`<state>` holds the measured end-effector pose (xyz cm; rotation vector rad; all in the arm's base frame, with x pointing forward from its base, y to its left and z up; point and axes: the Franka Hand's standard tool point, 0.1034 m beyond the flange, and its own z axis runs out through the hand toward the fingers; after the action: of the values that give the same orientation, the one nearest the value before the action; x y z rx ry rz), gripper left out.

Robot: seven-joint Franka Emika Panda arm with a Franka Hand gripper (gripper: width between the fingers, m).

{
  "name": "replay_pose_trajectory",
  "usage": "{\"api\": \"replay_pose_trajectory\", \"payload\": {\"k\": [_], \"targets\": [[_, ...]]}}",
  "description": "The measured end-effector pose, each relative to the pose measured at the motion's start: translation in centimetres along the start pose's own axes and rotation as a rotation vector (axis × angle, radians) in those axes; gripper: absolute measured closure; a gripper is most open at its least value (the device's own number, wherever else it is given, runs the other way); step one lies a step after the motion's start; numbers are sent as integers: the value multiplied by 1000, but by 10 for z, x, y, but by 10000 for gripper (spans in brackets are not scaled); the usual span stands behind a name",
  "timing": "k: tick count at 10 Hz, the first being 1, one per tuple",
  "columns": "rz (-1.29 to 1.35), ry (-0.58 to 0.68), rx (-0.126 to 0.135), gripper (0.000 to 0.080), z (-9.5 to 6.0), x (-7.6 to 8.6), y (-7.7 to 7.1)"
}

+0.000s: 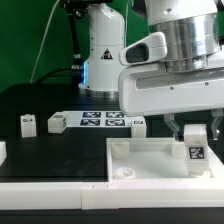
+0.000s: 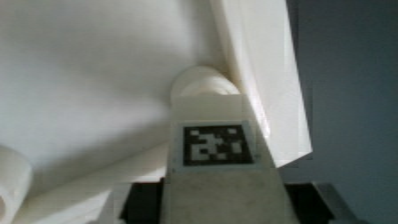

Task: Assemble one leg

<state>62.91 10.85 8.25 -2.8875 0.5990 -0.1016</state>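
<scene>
My gripper (image 1: 194, 133) is shut on a leg (image 1: 195, 152), a small white block with a black-and-white tag facing the camera. It holds the leg upright over the corner of the large white tray-like piece (image 1: 140, 158) on the exterior view's right. I cannot tell whether the leg touches the tray. In the wrist view the leg (image 2: 215, 120) runs out from between the dark fingers (image 2: 146, 200) of the gripper (image 2: 222, 208). The rounded socket beyond its end is close to the tray's raised wall (image 2: 267, 70). Three more legs (image 1: 28, 123) (image 1: 57, 123) (image 1: 138, 124) are on the black table.
The marker board (image 1: 103, 121) lies flat behind the tray, between the loose legs. The robot's white base (image 1: 100, 50) stands at the back. A white part's edge (image 1: 2, 152) shows at the exterior view's far left.
</scene>
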Motion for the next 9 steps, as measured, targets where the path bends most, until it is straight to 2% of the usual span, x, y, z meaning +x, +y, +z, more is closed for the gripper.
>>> {"api": "replay_pose_trajectory", "payload": {"k": [5,7,9], "targets": [[607,9,-45,507,0,-8,-5],[822,9,-43,507,1,-8,-6],[929,11,-41,507,1,-9,-7]]}}
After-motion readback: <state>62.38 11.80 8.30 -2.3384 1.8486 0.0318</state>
